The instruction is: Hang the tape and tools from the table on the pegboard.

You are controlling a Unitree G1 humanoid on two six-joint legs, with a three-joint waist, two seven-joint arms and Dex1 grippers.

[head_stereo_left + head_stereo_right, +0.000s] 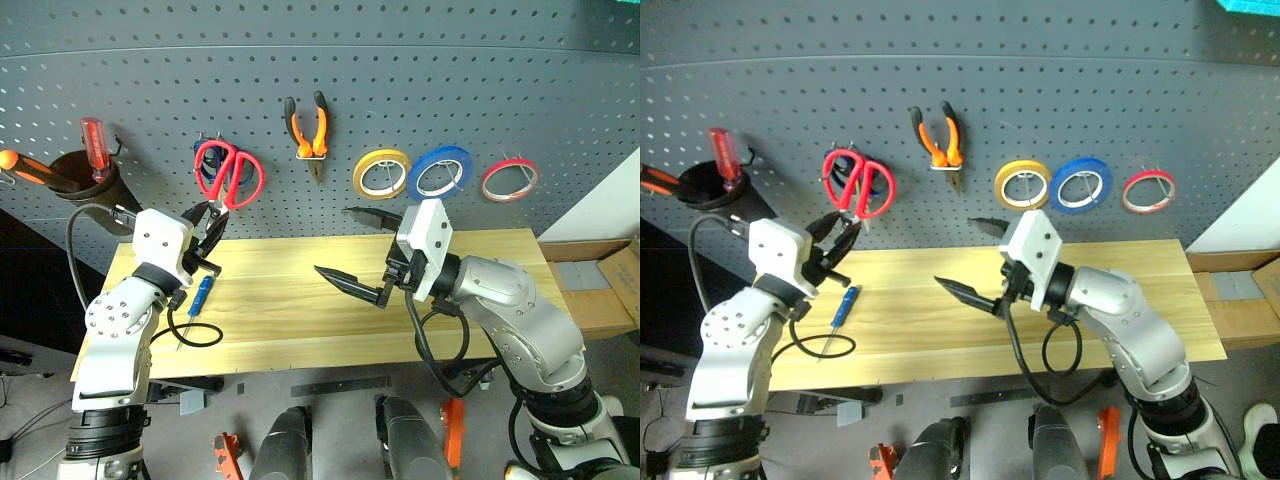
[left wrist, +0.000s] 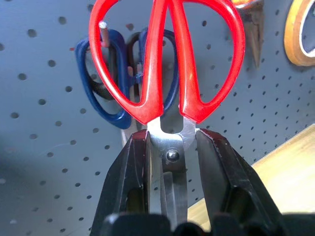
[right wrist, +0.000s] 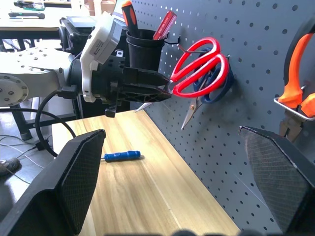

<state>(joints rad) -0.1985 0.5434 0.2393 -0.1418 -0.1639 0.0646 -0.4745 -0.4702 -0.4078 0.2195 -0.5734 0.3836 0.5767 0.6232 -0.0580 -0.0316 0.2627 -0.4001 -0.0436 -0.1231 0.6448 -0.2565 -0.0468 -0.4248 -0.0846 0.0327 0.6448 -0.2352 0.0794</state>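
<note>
Up left, black cup (image 3: 144, 49), screwdrivers inside

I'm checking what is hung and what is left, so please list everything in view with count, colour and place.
Pegboard: one, dark grey, behind the table.
Table: one, pale wood.
Red scissors: one pair, at the pegboard, gripped by the blades.
Blue scissors: one pair, hung behind the red pair.
Pliers: one, orange and black, hung.
Tape rings: yellow, blue, red, hung in a row.
Blue screwdriver: one, on the table.
Black cup: one, on the board, holding a red screwdriver.
Left gripper: shut on the red scissors.
Right gripper: open, above the table.
</note>
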